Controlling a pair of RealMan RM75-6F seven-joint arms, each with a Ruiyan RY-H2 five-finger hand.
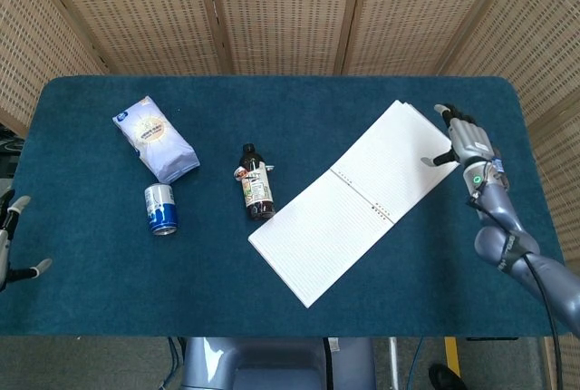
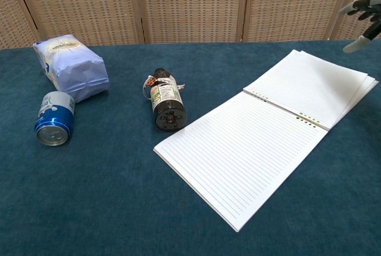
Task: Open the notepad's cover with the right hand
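One notepad [image 1: 353, 199] lies flat and fully open on the blue tabletop [image 1: 272, 290], its ruled pages facing up and its turned-over cover and sheets spread toward the far right, the binding holes running across the middle. The right hand [image 1: 464, 136] hangs just beyond that far-right edge, clear of the paper, its fingers [image 2: 361, 6] spread apart and holding nothing.

By the look of it the opening is done, so the step in hand is a clean retreat. That calls for lifting the hand straight away from the page edge, so no fingertip catches the loose top sheets and flips them back, and for keeping the wrist high over the corner where the stacked sheets fan out slightly.

The left hand [image 1: 11, 236] shows only at the left border of the head view, off the tabletop, fingers apart and empty.

Counted: one notepad, one dark bottle [image 1: 256, 183] lying on its side just behind the notepad's left corner, one blue can [image 1: 161, 208] also on its side, one pale bag [image 1: 155, 138] behind the can, two hands.
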